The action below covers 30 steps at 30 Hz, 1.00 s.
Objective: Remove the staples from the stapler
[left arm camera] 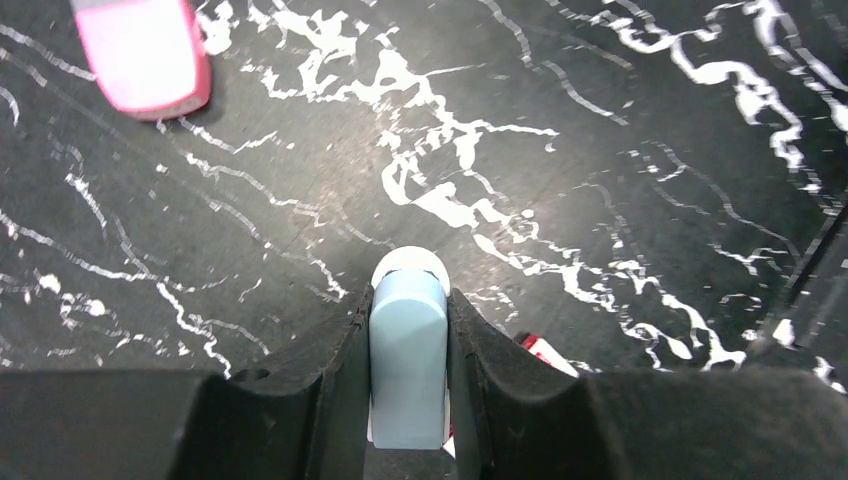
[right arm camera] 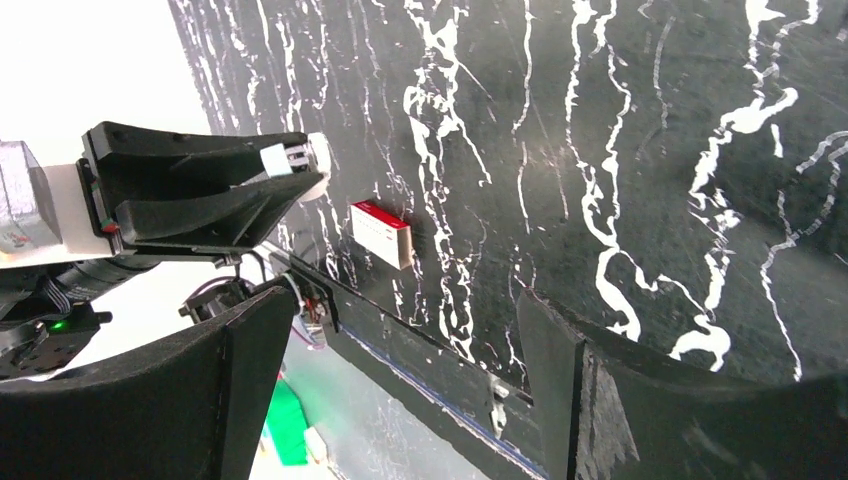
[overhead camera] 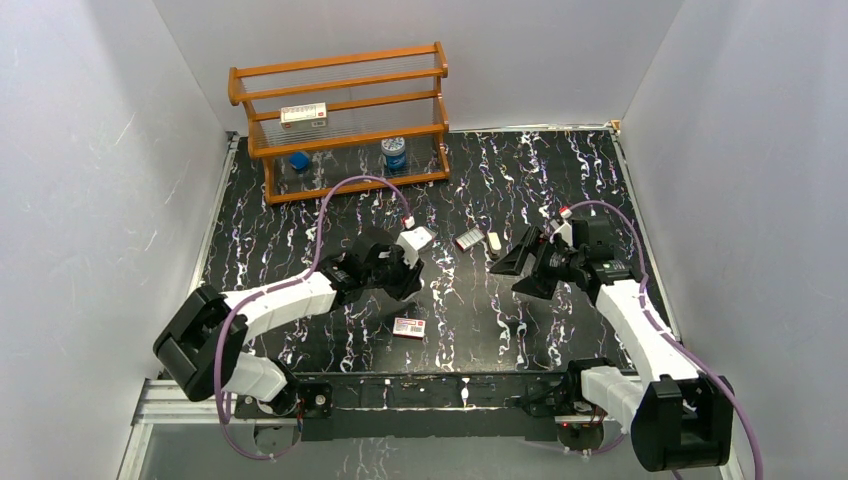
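Observation:
The light-blue stapler [left arm camera: 408,365] is clamped between the black fingers of my left gripper [left arm camera: 408,300], nose pointing away, held a little above the black marbled table [left arm camera: 600,120]. In the top view the left gripper [overhead camera: 405,272] is near the table's middle and hides the stapler. The right wrist view shows the left gripper [right arm camera: 200,190] with the stapler's pale tip [right arm camera: 292,158] sticking out. My right gripper [right arm camera: 405,320] is open and empty, facing the left one from the right [overhead camera: 510,266].
A flat white box with a red label [overhead camera: 409,327] lies near the front edge, also in the right wrist view [right arm camera: 380,233]. A pink block [left arm camera: 145,50] lies ahead of the left gripper. A wooden rack [overhead camera: 340,115] stands at the back left.

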Available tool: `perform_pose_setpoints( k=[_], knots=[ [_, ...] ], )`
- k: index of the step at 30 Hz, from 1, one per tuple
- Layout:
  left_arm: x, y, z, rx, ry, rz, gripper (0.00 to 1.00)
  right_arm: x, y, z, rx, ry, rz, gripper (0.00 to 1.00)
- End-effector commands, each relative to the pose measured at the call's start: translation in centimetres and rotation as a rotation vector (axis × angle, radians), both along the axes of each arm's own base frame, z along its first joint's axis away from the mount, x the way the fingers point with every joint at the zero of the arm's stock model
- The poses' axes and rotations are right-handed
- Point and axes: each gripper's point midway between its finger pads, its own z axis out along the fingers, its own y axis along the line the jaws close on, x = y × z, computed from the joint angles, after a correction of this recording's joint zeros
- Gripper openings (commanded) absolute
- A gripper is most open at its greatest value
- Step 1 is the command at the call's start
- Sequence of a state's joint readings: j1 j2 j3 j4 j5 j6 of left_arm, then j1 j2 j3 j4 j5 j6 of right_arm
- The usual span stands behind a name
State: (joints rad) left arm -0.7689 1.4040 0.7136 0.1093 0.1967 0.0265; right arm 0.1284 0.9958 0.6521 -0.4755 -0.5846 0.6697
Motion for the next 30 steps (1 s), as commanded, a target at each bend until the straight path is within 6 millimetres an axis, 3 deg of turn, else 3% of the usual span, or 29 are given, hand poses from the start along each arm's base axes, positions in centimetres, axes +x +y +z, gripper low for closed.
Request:
perform_pose_setpoints(
  k=[1, 6, 12, 15, 22, 30],
  knots=[
    [-1.3, -1.9, 2.0, -0.100, -0.003, -0.123, 0.00, 1.2, 1.8, 1.6, 0.078, -0.095, 0.074, 0.91],
    [-1.4, -3.2, 1.9, -0.124, 0.037, -0.161, 0.00, 1.2, 3.7, 0.8, 0.062, -0.067, 0.150, 0.91],
    [-2.4, -3.9, 2.9, -0.172, 0.028, -0.239, 0.00, -0.1, 6.6, -1.6, 0.013, 0.016, 0.256, 0.90],
    [-3.7, -3.8, 3.1, -0.186, -0.010, -0.341, 0.00, -0.4, 8.5, -1.6, 0.028, 0.010, 0.287, 0.89],
    [-4.2, -3.5, 4.7, -0.227, -0.080, -0.370, 0.00, -0.9, 11.7, -2.0, 0.046, 0.008, 0.345, 0.88],
    [-4.9, -3.6, 5.3, -0.254, -0.075, -0.394, 0.00, -0.8, 13.1, -3.0, 0.036, 0.043, 0.375, 0.87]
  ],
)
